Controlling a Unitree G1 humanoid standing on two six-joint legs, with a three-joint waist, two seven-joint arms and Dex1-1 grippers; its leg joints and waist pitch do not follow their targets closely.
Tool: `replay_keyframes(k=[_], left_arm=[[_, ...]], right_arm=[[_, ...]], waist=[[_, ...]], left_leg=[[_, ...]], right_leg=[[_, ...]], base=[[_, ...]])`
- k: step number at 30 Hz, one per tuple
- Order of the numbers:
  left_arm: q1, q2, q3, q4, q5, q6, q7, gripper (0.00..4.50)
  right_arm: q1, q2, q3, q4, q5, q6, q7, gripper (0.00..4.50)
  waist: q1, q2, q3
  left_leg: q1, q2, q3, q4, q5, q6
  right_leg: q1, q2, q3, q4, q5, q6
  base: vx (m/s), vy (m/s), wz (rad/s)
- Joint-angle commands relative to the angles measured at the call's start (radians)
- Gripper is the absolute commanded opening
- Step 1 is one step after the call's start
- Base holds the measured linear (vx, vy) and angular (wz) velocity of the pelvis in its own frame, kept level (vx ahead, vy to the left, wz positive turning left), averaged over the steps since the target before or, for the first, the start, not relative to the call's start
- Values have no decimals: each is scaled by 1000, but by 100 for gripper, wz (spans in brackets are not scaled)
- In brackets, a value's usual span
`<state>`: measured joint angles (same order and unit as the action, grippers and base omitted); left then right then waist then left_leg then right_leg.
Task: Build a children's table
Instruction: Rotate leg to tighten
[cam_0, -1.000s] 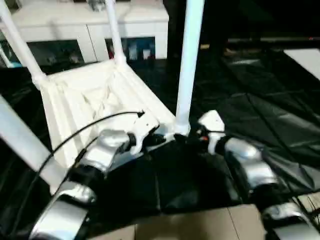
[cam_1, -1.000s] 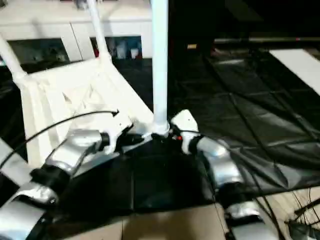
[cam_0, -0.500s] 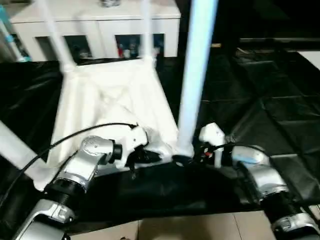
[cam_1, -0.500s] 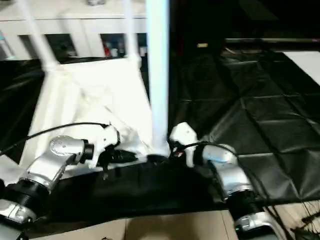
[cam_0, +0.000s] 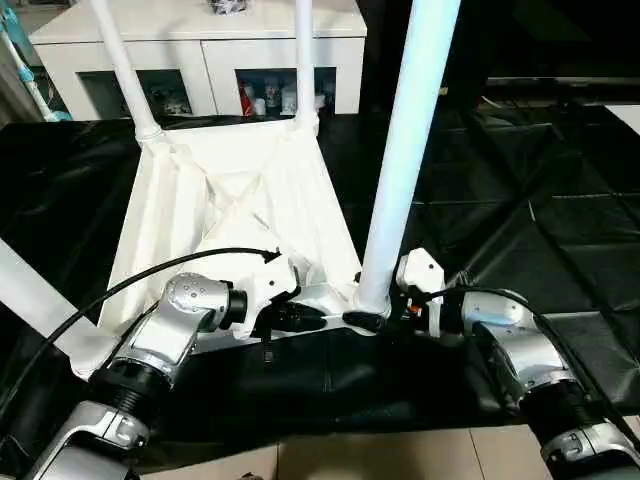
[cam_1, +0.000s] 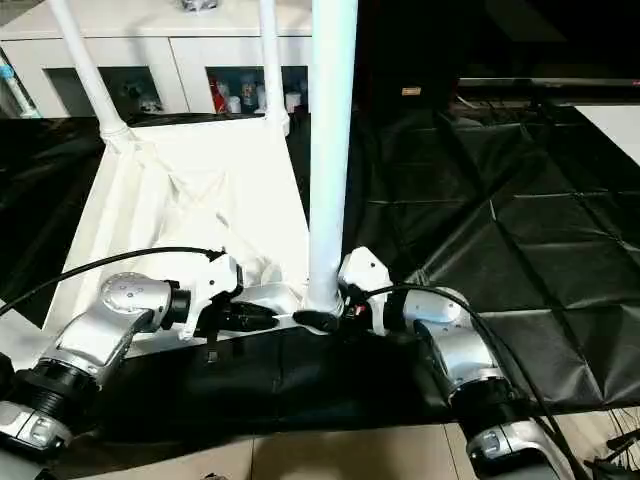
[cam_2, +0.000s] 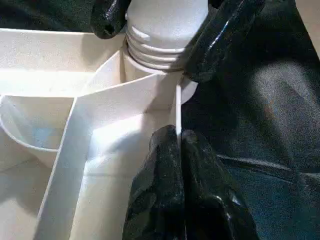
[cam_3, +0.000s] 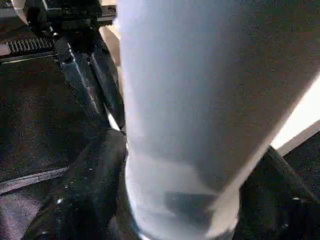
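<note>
The children's table (cam_0: 230, 215) lies upside down on the black-draped desk (cam_0: 520, 200), legs up; the right gripper (cam_1: 322, 320) at 6 o'clock has its jaws around the near leg (cam_0: 405, 160) base; the left gripper (cam_2: 175, 150), jaws pressed together, pinches the tabletop's thin rim beside that corner socket (cam_2: 160, 55).

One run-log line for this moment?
table: upside down | left gripper: shut on rim | right gripper: around near leg base
</note>
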<state>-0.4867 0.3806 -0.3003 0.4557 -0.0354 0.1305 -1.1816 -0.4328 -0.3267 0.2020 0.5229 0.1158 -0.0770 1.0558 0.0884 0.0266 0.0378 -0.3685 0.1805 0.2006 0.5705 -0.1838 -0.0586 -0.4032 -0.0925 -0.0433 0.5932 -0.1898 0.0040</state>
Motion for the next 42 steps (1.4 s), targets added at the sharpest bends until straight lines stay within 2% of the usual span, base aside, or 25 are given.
replay_keyframes(k=[1, 4, 16, 18, 21, 24, 25, 27, 28, 29, 32, 35, 39, 42], left_arm=[[27, -1, -30, 28, 20, 20, 4, 0], [27, -1, -28, 29, 19, 21, 4, 0], [20, -8, -20, 43, 16, 24, 17, 0], [17, -16, -15, 50, 13, 24, 26, 0], [0, -53, 2, 81, 0, 26, 58, 0], [-47, -112, 7, 164, 28, 28, 159, 0], [-65, -132, 9, 191, 41, 28, 202, 0], [-89, -158, 16, 226, 53, 35, 257, 0], [-126, -197, 31, 276, 66, 48, 344, 0], [-128, -200, 32, 280, 67, 50, 351, 0], [-204, -268, 61, 388, 92, 62, 519, 0], [-220, -282, 64, 413, 97, 60, 548, 0], [-238, -295, 70, 456, 103, 39, 563, 0], [-238, -294, 72, 466, 105, 29, 551, 0]], right_arm=[[1, 2, 10, 9, 0, 8, 18, 291], [0, 4, 11, 12, -1, 8, 18, 274], [4, 27, 3, 22, -4, 7, -23, 269], [-3, 41, -4, 38, -15, 9, -67, 269], [-27, 83, -20, 91, -42, 21, -184, 269], [-48, 145, -29, 127, -60, 60, -306, 269], [-53, 168, -31, 133, -64, 78, -343, 269], [-62, 197, -37, 146, -67, 102, -392, 269], [-84, 242, -51, 180, -76, 132, -490, 268], [-86, 245, -52, 183, -77, 134, -499, 268], [-151, 333, -88, 294, -103, 161, -726, 268], [-165, 356, -98, 317, -101, 164, -755, 267], [-176, 382, -105, 331, -106, 169, -770, 267], [-178, 390, -113, 337, -102, 170, -765, 267]], waist=[[-2, -10, -50], [-2, -8, -53], [-2, -7, -54], [-3, -6, -52], [-11, -8, -45], [-23, -7, -43], [-26, -6, -44], [-29, -8, -42], [-29, -7, -43], [-31, -6, -43], [-33, -5, -43], [-32, -7, -44], [-29, -7, -45], [-30, -6, -40]], left_leg=[[9, 50, -18, -61, -181, 94], [10, 50, -17, -59, -180, 94], [10, 49, -18, -57, -170, 98], [11, 50, -18, -59, -191, 90], [12, 47, -21, -69, -258, 51], [17, 45, -26, -74, -314, 14], [20, 45, -26, -74, -320, 10], [18, 43, -28, -76, -331, 8], [20, 43, -28, -76, -335, 6], [19, 41, -28, -75, -334, 3], [25, 39, -31, -75, -358, -13], [22, 38, -31, -76, -359, -7], [19, 40, -31, -78, -350, 5], [22, 40, -31, -81, -386, 6]], right_leg=[[45, -49, 33, -55, -92, -256], [46, -49, 33, -55, -88, -259], [47, -48, 31, -50, -62, -270], [45, -48, 31, -54, -94, -266], [45, -52, 33, -66, -216, -242], [40, -52, 35, -77, -325, -207], [36, -52, 36, -81, -338, -196], [37, -52, 37, -85, -362, -186], [35, -53, 36, -86, -374, -180], [34, -51, 37, -85, -375, -180], [28, -54, 35, -94, -436, -162], [29, -54, 36, -96, -419, -154], [34, -53, 37, -90, -345, -172], [32, -55, 36, -94, -388, -169]], base=[[0, 0, 0], [0, 0, 0], [0, 0, 0], [0, 0, 0], [0, 0, 0], [0, 0, 0], [0, 0, 0], [0, 0, 0], [0, 0, 0], [0, 0, 0], [0, 0, 0], [0, 0, 0], [0, 0, 0], [0, 0, 0]])
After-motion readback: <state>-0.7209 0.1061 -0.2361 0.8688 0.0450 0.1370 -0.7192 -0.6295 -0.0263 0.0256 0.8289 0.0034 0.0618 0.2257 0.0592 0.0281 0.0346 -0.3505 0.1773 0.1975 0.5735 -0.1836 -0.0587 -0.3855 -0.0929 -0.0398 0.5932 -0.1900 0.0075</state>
